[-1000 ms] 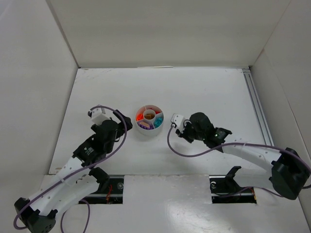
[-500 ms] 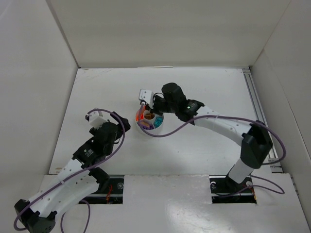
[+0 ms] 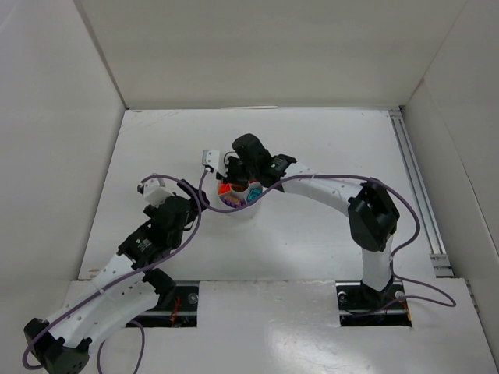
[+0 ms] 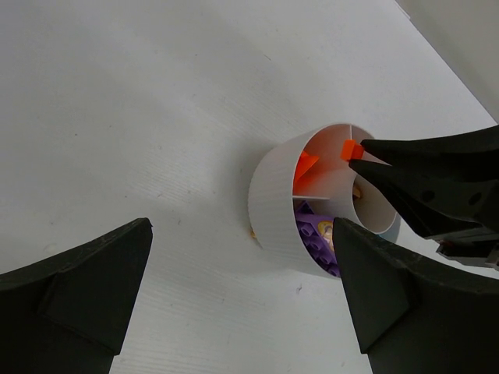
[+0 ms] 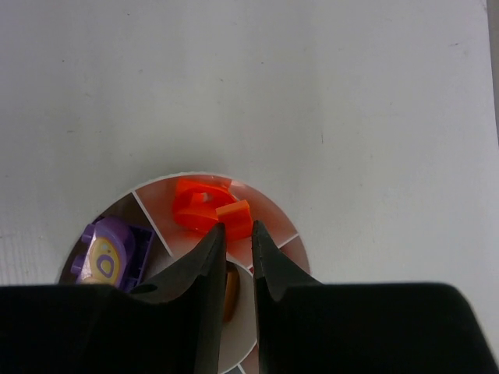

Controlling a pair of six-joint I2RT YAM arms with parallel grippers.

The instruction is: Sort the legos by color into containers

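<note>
The round white dish [image 3: 236,211] stands mid-table, with wedge sections around a central cup. My right gripper [image 3: 234,181] hangs over its red section, shut on a small orange-red brick [image 5: 235,217] held at the fingertips. That brick also shows in the left wrist view [image 4: 352,149]. Another orange-red piece [image 5: 193,206] lies in that section below it. A purple brick [image 5: 109,253] lies in the neighbouring section, a teal one [image 3: 254,195] in another, and a brown piece [image 5: 231,285] in the central cup. My left gripper [image 4: 242,224] is open and empty, just left of the dish wall [image 4: 274,199].
White walls enclose the table on the left, back and right. A metal rail [image 3: 413,179] runs along the right edge. The right arm's purple cable [image 3: 327,178] arcs over the table in front of the dish.
My right arm has swung from the right of the dish to above it, then a little further left over the red section. My left arm has barely moved.
</note>
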